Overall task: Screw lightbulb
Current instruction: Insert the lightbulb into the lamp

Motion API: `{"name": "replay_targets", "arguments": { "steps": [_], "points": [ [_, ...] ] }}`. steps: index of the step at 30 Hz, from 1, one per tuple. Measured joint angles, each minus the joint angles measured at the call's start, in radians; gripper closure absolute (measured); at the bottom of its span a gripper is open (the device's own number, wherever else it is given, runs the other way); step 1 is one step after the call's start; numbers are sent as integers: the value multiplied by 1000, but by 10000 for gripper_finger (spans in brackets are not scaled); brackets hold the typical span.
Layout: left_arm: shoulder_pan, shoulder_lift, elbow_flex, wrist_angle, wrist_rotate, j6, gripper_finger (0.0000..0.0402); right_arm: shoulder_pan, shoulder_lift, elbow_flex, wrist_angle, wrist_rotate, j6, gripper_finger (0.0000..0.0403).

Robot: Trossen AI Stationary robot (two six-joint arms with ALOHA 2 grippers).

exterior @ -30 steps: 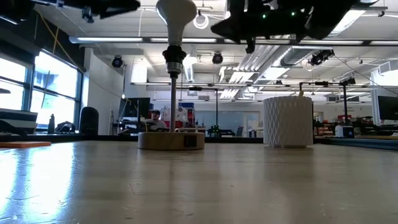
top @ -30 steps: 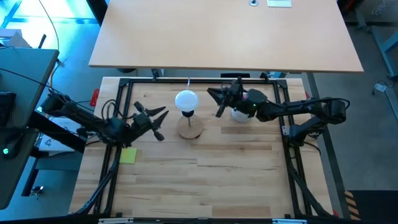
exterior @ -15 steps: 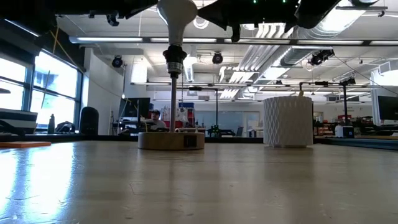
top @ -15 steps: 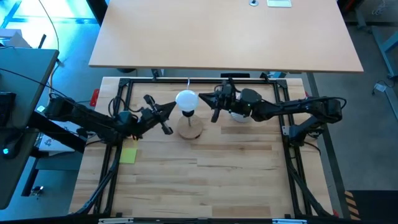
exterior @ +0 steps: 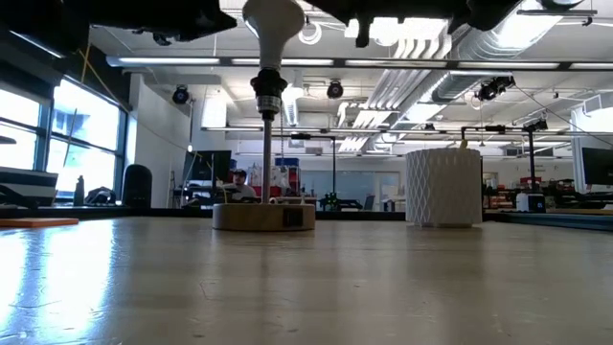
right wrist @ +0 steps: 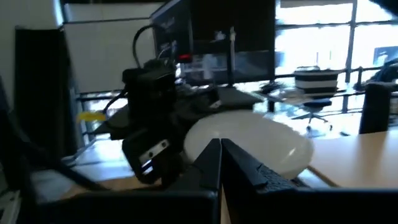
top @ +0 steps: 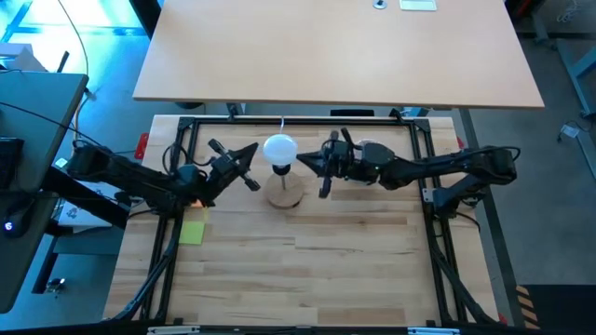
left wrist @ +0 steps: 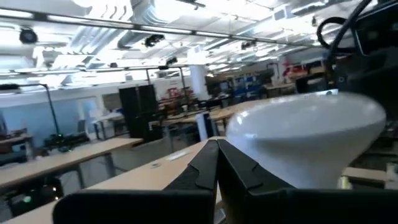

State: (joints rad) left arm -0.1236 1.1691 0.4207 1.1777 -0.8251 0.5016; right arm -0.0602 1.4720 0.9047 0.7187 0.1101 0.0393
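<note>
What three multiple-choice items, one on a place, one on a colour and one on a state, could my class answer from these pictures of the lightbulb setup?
1. Where is the lightbulb?
A. Lying flat on the table
B. On top of the post of the round wooden base
C. Inside the white perforated cup

2. What colour is the sticky note on the table near the left arm?
A. Yellow
B. Blue
C. Red

3. How do the two grippers stand?
A. Both shut on the bulb
B. Both parked at the table's near edge
C. Both shut, one on each side of the bulb

Answers: 1 B, the low view shows the bulb upright in the socket atop the post. 2 A, the high view shows a yellow square. 3 C, the left gripper and right gripper show closed fingers flanking the bulb.
</note>
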Motion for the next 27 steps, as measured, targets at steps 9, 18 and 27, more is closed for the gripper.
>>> {"name": "replay_targets", "arguments": {
  "steps": [9, 18, 27],
  "points": [
    [-95, -27, 0, -8, 93, 15, 401, -71, -14, 0, -44, 77, 36, 402],
    [-12, 25, 1, 16, 133, -76, 401, -76, 0, -1, -43, -139, 68, 402],
    [6, 21, 1, 7, -9, 0, 401, -6, -17, -1, -88, -290, -28, 402]
  ]
}}
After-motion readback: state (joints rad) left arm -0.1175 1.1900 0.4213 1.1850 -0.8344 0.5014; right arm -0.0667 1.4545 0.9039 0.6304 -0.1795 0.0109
